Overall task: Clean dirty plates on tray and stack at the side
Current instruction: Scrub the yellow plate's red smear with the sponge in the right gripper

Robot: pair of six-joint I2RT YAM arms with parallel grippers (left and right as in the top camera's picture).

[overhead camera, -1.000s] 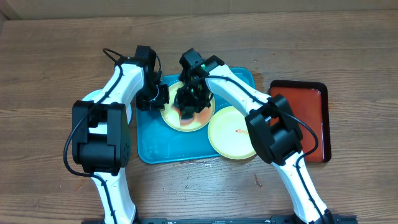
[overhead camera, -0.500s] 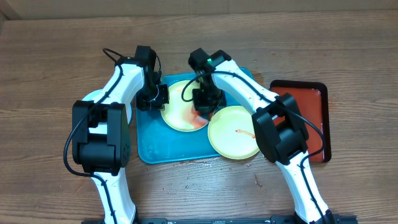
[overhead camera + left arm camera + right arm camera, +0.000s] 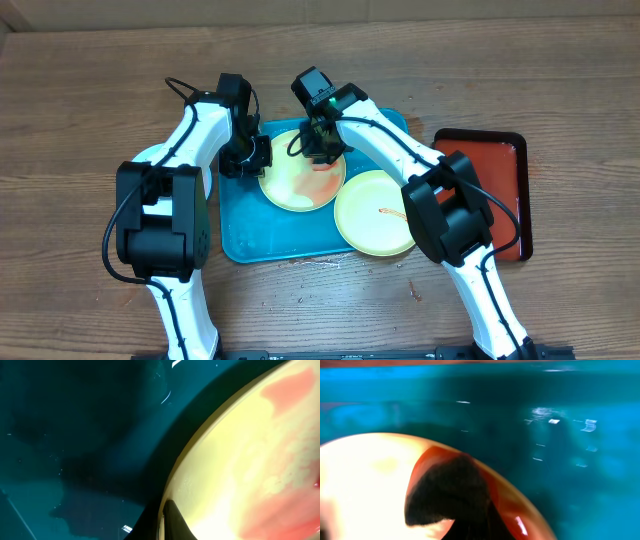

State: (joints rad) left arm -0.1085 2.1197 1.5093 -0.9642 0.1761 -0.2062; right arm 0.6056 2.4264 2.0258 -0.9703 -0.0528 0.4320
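Observation:
A pale yellow-green plate point(image 3: 290, 185) with a broad red-orange smear lies on the teal tray point(image 3: 250, 225). My left gripper point(image 3: 257, 157) is shut on its left rim; in the left wrist view one black finger point(image 3: 171, 521) lies inside the rim of the plate point(image 3: 240, 460). My right gripper point(image 3: 320, 150) is over the plate's far part, shut on a dark fuzzy pad point(image 3: 445, 492) pressed on the smeared plate point(image 3: 365, 475). A second yellow-green plate point(image 3: 365, 225) with a thin red smear overhangs the tray's right edge. The light blue plate is partly hidden under my left arm.
A smaller red tray with a black rim point(image 3: 500, 190) lies to the right on the wooden table. The tray floor point(image 3: 75, 435) left of the held plate looks wet and bare. Both arms cross over the tray's far half.
My right gripper swept across the plate, from its middle to its right edge and then back to the far part. The red smear has spread and thinned. The left gripper has not moved.

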